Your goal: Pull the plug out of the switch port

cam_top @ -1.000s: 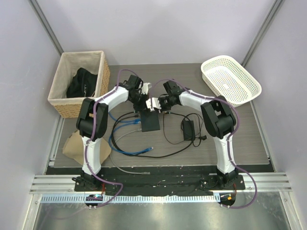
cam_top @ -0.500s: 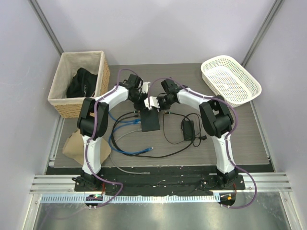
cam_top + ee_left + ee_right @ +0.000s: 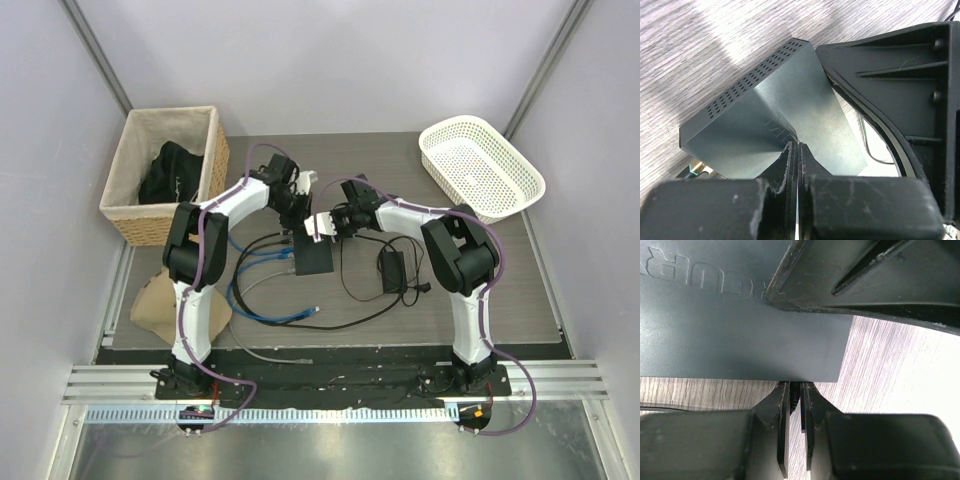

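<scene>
The flat black switch box (image 3: 313, 258) lies mid-table. In the left wrist view my left gripper (image 3: 797, 145) is shut, with its tips resting on the box's top face (image 3: 790, 110). My right gripper (image 3: 796, 388) meets the box's edge (image 3: 740, 335) near a corner, and its jaws are shut on a small black ribbed plug (image 3: 795, 391). The switch port itself is hidden behind the fingers and the box edge. From above, the left gripper (image 3: 298, 212) and the right gripper (image 3: 318, 228) meet at the box's far end.
A black power brick (image 3: 392, 270) with thin cords lies right of the box. Blue and black cables (image 3: 268, 300) loop to its left and front. A wicker basket (image 3: 165, 175) stands back left, a white basket (image 3: 480, 165) back right, and a brown bag (image 3: 155, 300) front left.
The right wrist has shifted a little nearer along the box's far end. The left gripper stays pressed on the box, and both grips are unchanged.
</scene>
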You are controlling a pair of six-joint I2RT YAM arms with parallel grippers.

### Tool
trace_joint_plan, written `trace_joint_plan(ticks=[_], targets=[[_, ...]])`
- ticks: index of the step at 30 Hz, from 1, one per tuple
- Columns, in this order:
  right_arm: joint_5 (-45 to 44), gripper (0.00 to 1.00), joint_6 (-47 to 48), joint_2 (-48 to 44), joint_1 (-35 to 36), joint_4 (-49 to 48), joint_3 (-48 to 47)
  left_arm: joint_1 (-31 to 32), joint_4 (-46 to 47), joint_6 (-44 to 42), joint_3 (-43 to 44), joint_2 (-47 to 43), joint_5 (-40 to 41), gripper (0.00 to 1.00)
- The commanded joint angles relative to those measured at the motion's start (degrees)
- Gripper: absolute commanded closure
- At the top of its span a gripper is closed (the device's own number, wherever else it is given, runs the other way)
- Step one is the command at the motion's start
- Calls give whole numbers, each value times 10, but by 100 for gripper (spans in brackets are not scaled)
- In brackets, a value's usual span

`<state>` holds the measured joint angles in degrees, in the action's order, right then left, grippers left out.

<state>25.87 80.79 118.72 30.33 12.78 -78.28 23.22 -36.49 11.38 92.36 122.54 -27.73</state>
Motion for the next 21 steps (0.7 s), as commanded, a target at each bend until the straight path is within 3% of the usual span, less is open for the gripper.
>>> trace_joint_plan(ticks=[1,9,21], targets=[[-42,98,-12,31,1,73,6,5,-52,-48,-40,86,135,100],[-37,99,-53,45,-11,144,-30,15,-55,-36,-34,89,163,100],[-72,99,-85,43,-23,149,-30,15,-62,-35,-31,93,153,100]])
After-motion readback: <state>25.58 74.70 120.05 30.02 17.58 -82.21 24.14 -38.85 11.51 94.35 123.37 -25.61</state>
